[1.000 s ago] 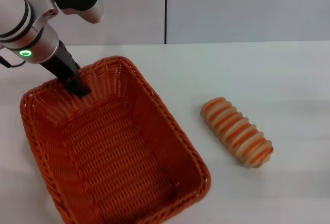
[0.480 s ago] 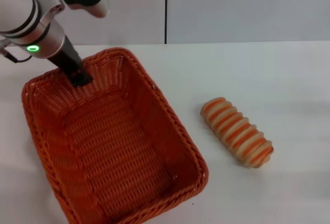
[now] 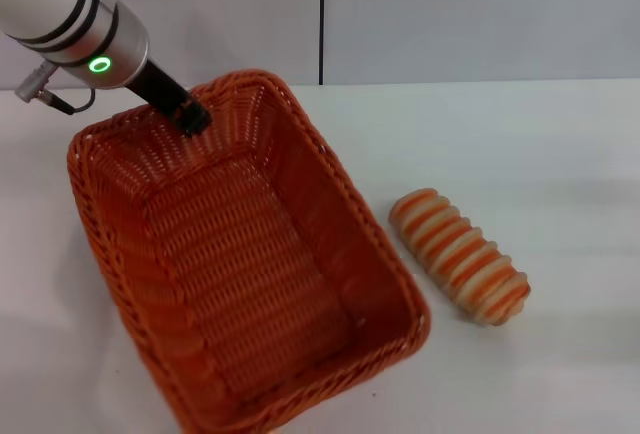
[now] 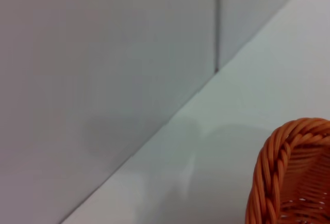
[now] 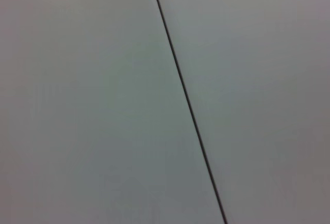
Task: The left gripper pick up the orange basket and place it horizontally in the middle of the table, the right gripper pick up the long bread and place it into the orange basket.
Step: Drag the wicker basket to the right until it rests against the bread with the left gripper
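Left gripper [image 3: 192,117], black, jaws clamped on the far braided rim of the big orange woven wicker basket [image 3: 245,264], which sits skewed on the plain white desk [image 3: 540,144]. Ridged cream-and-orange striped toy loaf [image 3: 460,256] lies just right of the basket, not touching, nothing between them. Right gripper isn't in view; grey wall [image 3: 470,14] with a black vertical seam behind.

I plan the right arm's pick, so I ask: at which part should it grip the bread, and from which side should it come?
Probably at mid-length, from above, fingers closing across the width. The bread lies flat on the table, clear of the basket, a ridged cylinder running diagonally.
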Motion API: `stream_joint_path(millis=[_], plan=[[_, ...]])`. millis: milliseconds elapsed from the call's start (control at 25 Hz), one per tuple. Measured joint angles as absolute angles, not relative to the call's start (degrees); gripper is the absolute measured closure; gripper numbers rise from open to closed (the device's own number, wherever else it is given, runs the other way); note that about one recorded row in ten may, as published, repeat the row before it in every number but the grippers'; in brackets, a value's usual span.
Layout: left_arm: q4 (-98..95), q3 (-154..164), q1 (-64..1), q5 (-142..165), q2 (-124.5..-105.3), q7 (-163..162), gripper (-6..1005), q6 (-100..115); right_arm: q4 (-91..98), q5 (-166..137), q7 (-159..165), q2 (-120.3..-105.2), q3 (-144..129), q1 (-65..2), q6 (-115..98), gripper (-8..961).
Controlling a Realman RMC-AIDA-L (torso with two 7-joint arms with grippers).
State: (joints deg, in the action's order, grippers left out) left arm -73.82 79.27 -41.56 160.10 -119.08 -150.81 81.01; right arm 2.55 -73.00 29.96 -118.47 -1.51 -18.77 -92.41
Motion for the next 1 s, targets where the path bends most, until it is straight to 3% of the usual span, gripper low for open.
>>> stream_joint_path(millis=[440,1000], plan=[[-79.6,78.7,-36.7,163.7,-118.45,-162.8,753,81.1,2.1,-73.1,30.1,-117.11,-3.5,-20.1,-91.7,269],[-89.2,75.9,-29.1,165.1,-118.67,-164.9,816,89.0,2.1,-73.1,30.6,-117.22,-3.8,-20.2,-92.7,271]])
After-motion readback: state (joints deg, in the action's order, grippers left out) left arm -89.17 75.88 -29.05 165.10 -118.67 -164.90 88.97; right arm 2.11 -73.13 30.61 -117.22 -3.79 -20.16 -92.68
